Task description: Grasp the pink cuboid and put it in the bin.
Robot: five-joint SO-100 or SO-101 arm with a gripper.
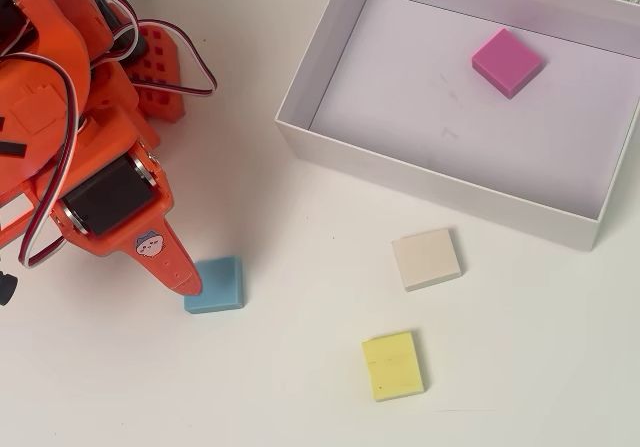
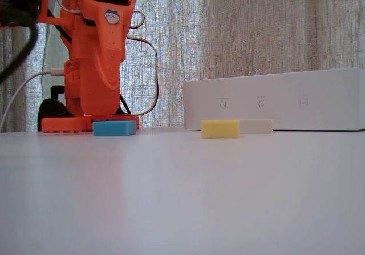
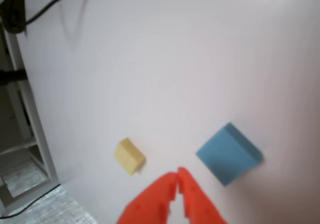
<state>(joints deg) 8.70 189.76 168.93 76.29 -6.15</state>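
The overhead view looks straight down on the table (image 1: pixel 300 387), arm at its left edge, bin (image 1: pixel 330 47) at upper right. The fixed view sits low at table height, facing the arm's base and curtain. The wrist view looks down past the gripper (image 3: pixel 177 176). All three share the blue block (image 1: pixel 215 285) and yellow block (image 1: pixel 393 365).

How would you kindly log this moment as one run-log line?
pink block: inside box | hand: shut, empty, beside blue block | yellow block, cream block: on table
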